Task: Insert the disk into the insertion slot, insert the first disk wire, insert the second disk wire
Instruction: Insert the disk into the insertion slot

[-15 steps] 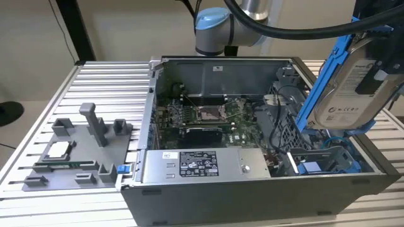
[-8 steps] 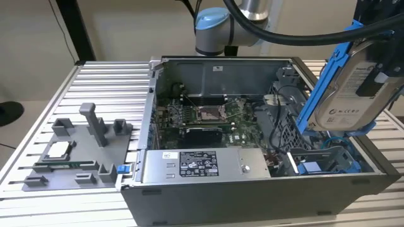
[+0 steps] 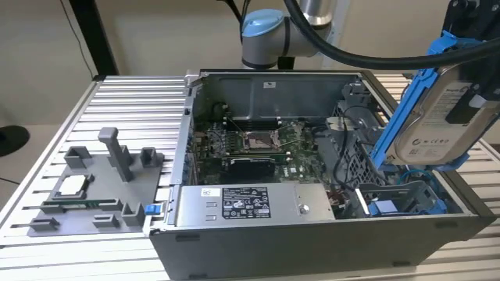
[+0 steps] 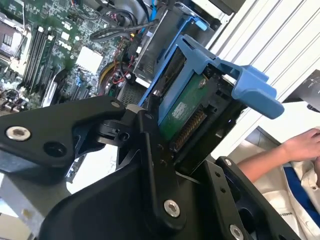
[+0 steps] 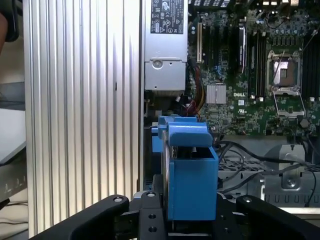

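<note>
My gripper (image 3: 471, 88) is shut on the disk (image 3: 437, 123), a silver drive with a white label clipped in a bright blue frame. I hold it tilted on edge above the open computer case (image 3: 312, 246), at the exterior view's right. Below it, in the case's near right corner, lies a drive bay (image 3: 399, 202) with blue plastic parts and thin blue cables. In the second wrist view the disk (image 4: 185, 107) shows its green circuit board and connector edge between the black fingers (image 4: 150, 145). In the first wrist view the blue frame (image 5: 192, 175) stands clamped in my gripper (image 5: 192, 222).
A grey labelled power-supply box (image 3: 250, 205) lies along the case's front, with the motherboard (image 3: 250, 146) behind it. A grey fixture (image 3: 93, 187) with small parts rests on the ribbed aluminium table (image 3: 133, 99). A person's hand (image 4: 300, 147) is beside the table.
</note>
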Robot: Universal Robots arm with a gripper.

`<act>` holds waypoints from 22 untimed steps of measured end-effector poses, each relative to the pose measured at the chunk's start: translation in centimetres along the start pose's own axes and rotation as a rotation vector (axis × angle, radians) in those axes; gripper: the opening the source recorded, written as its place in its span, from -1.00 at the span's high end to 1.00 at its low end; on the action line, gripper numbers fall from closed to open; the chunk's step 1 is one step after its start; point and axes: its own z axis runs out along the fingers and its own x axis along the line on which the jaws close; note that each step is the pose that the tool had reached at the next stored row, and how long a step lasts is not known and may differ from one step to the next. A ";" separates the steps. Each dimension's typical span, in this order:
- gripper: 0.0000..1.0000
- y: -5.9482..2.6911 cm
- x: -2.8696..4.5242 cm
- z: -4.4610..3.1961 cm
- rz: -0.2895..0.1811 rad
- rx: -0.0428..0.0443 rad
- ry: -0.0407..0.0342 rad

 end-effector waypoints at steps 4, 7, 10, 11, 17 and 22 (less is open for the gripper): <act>1.00 -0.36 0.02 0.20 0.000 0.0000 -0.0002; 1.00 -0.54 0.01 0.29 0.000 0.0000 -0.0001; 1.00 -0.62 0.01 0.34 0.000 0.0000 -0.0001; 1.00 -0.64 0.02 0.35 0.000 0.0000 -0.0002; 1.00 -0.67 0.01 0.42 0.000 0.0000 -0.0003; 1.00 -0.67 0.02 0.58 0.000 0.0000 -0.0004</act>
